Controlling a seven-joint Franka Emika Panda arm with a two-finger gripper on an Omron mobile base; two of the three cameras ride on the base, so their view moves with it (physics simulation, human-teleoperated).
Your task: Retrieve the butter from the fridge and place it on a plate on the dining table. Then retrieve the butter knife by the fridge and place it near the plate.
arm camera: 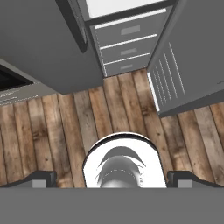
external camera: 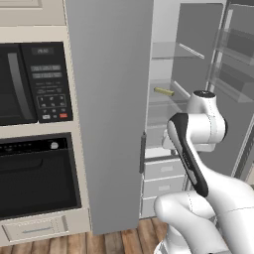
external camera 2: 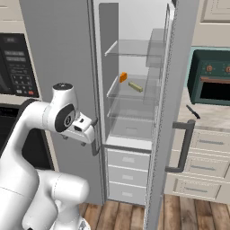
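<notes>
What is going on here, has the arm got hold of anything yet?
Nothing is held yet. The fridge has its right door swung open, and the butter lies on a glass shelf inside, beside a small orange item. The arm is folded in front of the fridge with its open gripper pointing down at the wooden floor. A dark knife lies on the counter to the right.
</notes>
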